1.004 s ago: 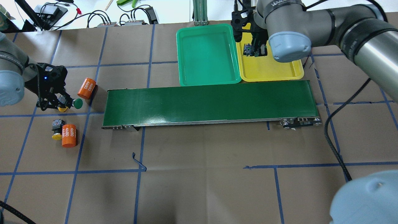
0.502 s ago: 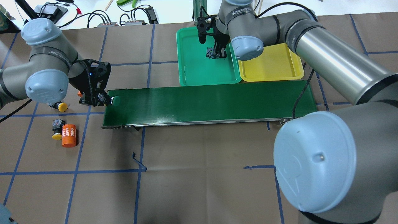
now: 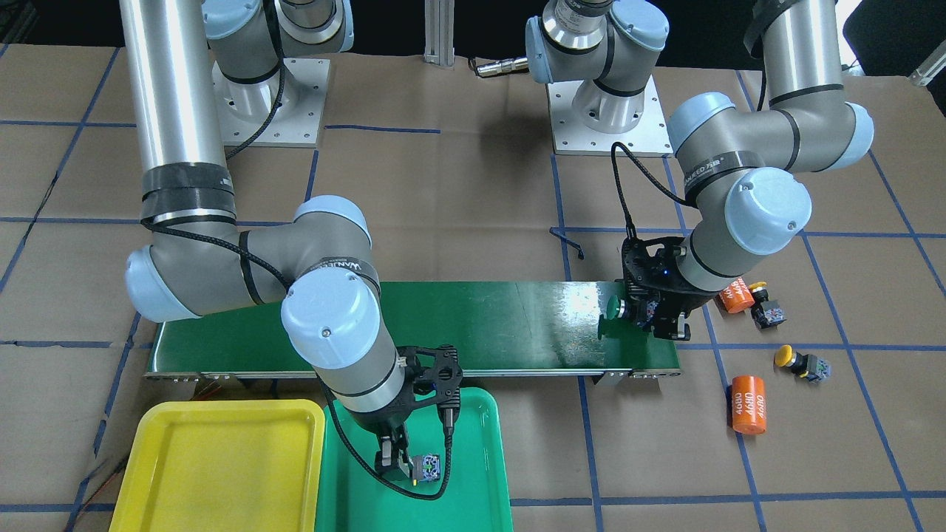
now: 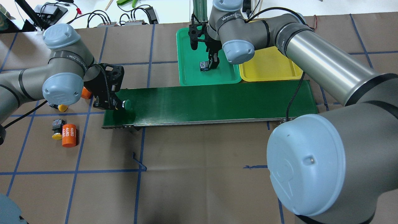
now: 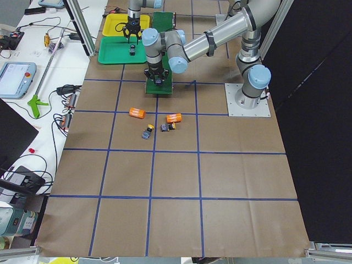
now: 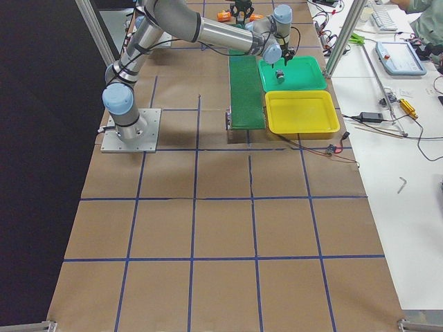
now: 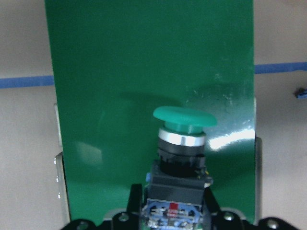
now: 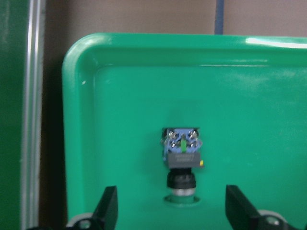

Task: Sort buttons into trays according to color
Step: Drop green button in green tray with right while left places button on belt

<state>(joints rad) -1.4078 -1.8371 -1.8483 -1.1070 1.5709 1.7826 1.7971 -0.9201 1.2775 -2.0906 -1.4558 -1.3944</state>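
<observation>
My left gripper (image 4: pixel 115 104) is shut on a green-capped button (image 4: pixel 127 104) just above the left end of the conveyor belt (image 4: pixel 217 101); the left wrist view shows the button (image 7: pixel 182 143) in the jaws. My right gripper (image 4: pixel 212 60) is open over the green tray (image 4: pixel 189 68). A green button (image 8: pixel 182 153) lies loose in that tray between the spread fingers (image 8: pixel 108 208). The yellow tray (image 4: pixel 270 67) beside it holds nothing. Two yellow buttons (image 4: pixel 63 107) (image 4: pixel 57 133) lie on the table left of the belt.
Two orange cylinders marked 4680 lie by the yellow buttons, one (image 4: pixel 69 135) touching the nearer button and one (image 4: pixel 85 92) half hidden behind my left wrist. The trays stand against the belt's far side. Cables and tools lie past the table's far edge.
My left gripper carried the green button from the table to over the belt's left end. My right gripper moved from the yellow tray to the green tray and let its button go there.
</observation>
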